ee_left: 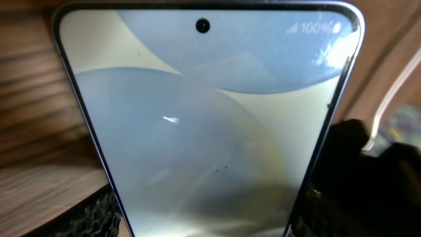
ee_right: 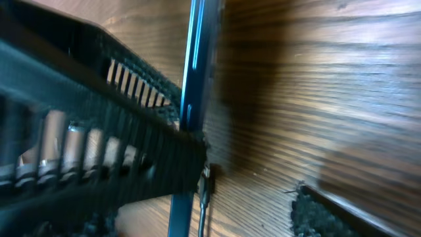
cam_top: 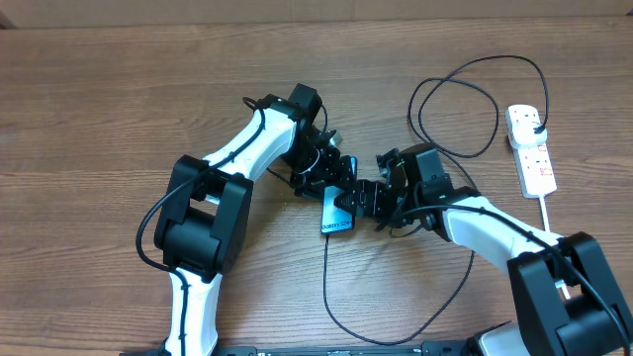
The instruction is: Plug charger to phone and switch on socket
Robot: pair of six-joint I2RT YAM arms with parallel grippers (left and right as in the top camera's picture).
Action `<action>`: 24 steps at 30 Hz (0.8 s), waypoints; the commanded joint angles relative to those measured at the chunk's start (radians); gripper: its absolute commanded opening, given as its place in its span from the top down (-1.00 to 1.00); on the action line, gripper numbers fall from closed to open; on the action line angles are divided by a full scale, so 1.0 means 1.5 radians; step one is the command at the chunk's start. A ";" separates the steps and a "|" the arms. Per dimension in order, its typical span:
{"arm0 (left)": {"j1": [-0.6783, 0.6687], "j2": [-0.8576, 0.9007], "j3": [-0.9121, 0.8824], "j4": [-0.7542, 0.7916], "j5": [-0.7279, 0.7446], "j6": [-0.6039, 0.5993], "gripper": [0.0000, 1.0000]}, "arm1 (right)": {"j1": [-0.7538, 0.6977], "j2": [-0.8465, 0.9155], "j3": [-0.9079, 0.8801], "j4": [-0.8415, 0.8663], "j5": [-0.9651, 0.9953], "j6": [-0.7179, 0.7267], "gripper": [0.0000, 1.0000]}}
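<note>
The phone (cam_top: pixel 337 214) lies on the wooden table between both grippers, with white text at its near end. In the left wrist view its pale blue screen (ee_left: pixel 197 112) fills the frame. My left gripper (cam_top: pixel 331 178) is shut on the phone's sides, one finger at each edge (ee_left: pixel 210 220). My right gripper (cam_top: pixel 369 203) is open just right of the phone. The charger's thin black cable (cam_top: pixel 326 287) runs from the phone's near end. Its connector tip (ee_right: pixel 204 187) lies against the phone's blue edge (ee_right: pixel 191 79), between my right fingers (ee_right: pixel 197 220); whether it is seated is hidden. The black plug (cam_top: pixel 535 123) sits in the white socket (cam_top: pixel 537 163).
The charger cable loops wide over the table, near the front edge and again at the back right (cam_top: pixel 465 89). The socket's white cord (cam_top: pixel 547 213) runs toward my right arm. Both arms crowd the table's middle.
</note>
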 commanded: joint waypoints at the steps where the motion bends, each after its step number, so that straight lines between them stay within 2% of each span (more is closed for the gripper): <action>1: -0.003 0.007 0.003 -0.002 0.060 0.036 -0.45 | 0.013 0.003 -0.002 0.019 -0.008 0.012 -0.40; 3: -0.005 0.007 0.003 -0.002 0.037 0.036 -0.45 | 0.014 0.003 -0.002 0.024 -0.008 0.012 -0.15; 7: -0.006 0.007 0.003 -0.002 -0.010 0.036 -0.60 | 0.014 0.003 -0.002 0.028 -0.008 0.013 0.27; 8: -0.007 0.007 0.002 -0.002 -0.009 0.036 -0.60 | 0.014 0.003 -0.002 0.031 -0.008 0.018 0.39; 10: -0.007 0.007 0.002 -0.002 -0.004 0.036 -0.62 | 0.017 0.003 -0.002 0.037 -0.008 0.033 0.50; 14: -0.007 0.007 0.002 -0.001 0.023 0.036 -0.74 | 0.022 0.003 -0.002 0.043 -0.007 0.045 0.92; 19: -0.007 0.007 0.002 -0.001 0.027 0.046 -1.00 | 0.021 0.003 -0.002 0.042 0.001 0.044 0.93; 24: -0.006 0.007 0.002 -0.005 0.019 0.056 -1.00 | 0.021 0.003 -0.002 0.026 0.017 0.044 0.93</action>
